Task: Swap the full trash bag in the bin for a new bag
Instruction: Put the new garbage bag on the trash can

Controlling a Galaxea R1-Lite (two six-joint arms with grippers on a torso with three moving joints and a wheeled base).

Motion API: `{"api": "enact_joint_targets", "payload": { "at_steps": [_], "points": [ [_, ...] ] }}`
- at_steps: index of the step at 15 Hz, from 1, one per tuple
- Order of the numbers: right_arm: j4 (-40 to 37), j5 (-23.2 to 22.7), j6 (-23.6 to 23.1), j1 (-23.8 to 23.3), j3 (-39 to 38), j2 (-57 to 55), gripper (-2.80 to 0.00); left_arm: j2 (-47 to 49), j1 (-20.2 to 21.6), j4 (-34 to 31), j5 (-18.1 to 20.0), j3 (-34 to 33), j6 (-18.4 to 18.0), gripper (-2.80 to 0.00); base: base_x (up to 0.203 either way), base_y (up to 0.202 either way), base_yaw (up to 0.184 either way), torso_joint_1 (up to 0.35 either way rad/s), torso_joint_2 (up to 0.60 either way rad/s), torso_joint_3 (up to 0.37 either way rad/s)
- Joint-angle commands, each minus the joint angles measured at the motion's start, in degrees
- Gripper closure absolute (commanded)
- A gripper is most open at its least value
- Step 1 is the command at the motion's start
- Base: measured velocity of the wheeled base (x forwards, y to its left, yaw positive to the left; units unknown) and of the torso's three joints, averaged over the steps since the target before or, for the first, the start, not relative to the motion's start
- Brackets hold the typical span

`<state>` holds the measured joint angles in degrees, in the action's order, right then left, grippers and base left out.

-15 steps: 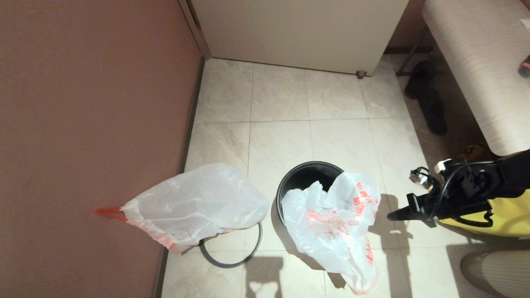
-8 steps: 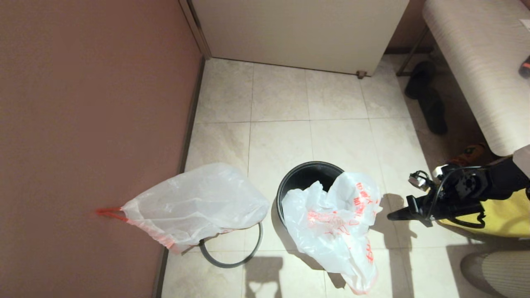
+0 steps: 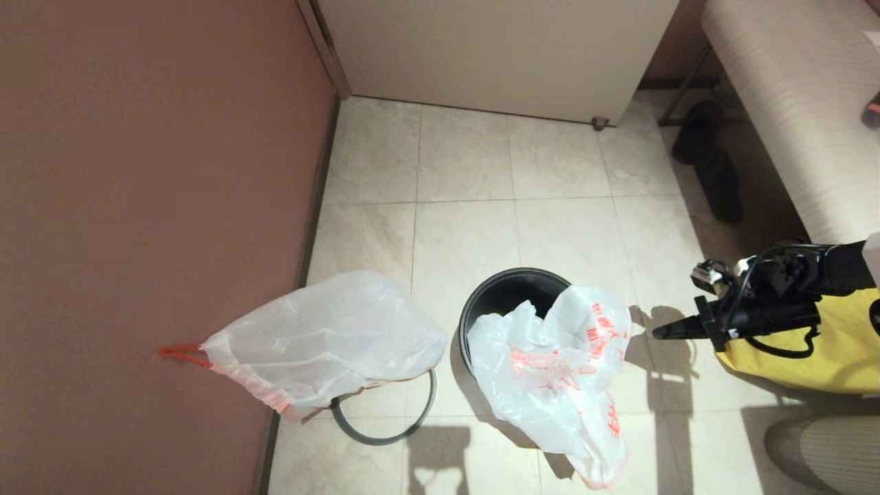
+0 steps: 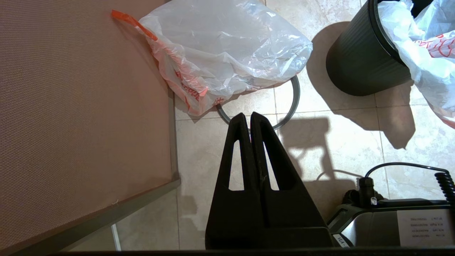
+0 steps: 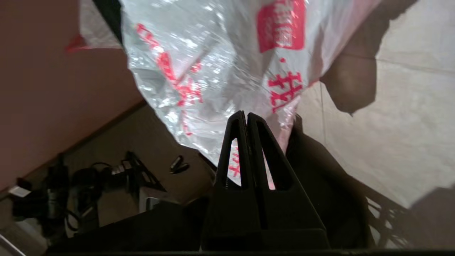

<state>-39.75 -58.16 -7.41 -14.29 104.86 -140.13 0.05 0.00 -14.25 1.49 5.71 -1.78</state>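
Beige floor tiles (image 3: 467, 234) underlie the right gripper (image 3: 656, 334) — fingers pressed together, empty — just beside the new bag (image 3: 550, 371).

The right arm is extended in from the right side of the head view, its forearm held roughly level and wrapped with a black cable. The right hand (image 3: 660, 333) is pointed leftward, its two black fingers (image 5: 237, 135) pressed together with nothing held between them. The left arm is not seen in the head view; the left hand (image 4: 249, 119) is seen from its wrist camera, pointed downward, its fingers (image 4: 261, 138) closed flat against each other and empty.
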Motion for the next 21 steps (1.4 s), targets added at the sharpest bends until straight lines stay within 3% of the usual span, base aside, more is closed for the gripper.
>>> {"api": "enact_joint_targets", "payload": {
  "at_steps": [1,6,8,10,14,15,16,21],
  "points": [
    [-2.56,-2.30,-0.16,-1.23,4.51,-0.58,0.00,0.04,0.00,-0.08,0.01,0.01,-0.07,0.00,0.000,0.000,0.000,0.000,0.00,0.000],
    [-4.25,-5.95,-3.40,-1.40,7.34,-9.64,0.00,0.04,0.00,-0.08,0.01,0.01,-0.07,0.00,0.000,0.000,0.000,0.000,0.00,0.000],
    [-8.35,-7.56,-8.49,-1.57,2.70,-11.78,0.00,0.04,0.00,-0.08,0.01,0.01,-0.03,0.00,0.000,0.000,0.000,0.000,0.00,0.000],
    [-8.94,-11.56,-15.74,-2.69,-1.66,-15.66,0.00,0.04,0.00,-0.08,0.01,0.01,-0.07,0.00,0.000,0.000,0.000,0.000,0.00,0.000],
    [-2.98,-19.35,-17.10,-3.19,-0.05,-21.03,0.00,0.04,0.00,-0.08,0.01,0.01,-0.07,0.00,0.000,0.000,0.000,0.000,0.00,0.000],
    [-1.66,-19.67,-17.07,-3.14,0.05,-21.10,-1.17,0.04,0.00,-0.08,0.01,0.01,-0.07,0.00,0.000,0.000,0.000,0.000,0.00,0.000],
    [-0.06,-19.95,-17.08,-3.04,0.08,-21.39,-2.80,0.04,0.00,-0.08,0.01,0.01,0.02,0.00,0.000,0.000,0.000,0.000,0.00,0.000],
    [7.73,-26.07,-14.67,-2.73,4.98,-25.98,-2.80,0.04,0.00,-0.08,0.01,0.01,-0.07,0.00,0.000,0.000,0.000,0.000,0.00,0.000]
  ]
}}
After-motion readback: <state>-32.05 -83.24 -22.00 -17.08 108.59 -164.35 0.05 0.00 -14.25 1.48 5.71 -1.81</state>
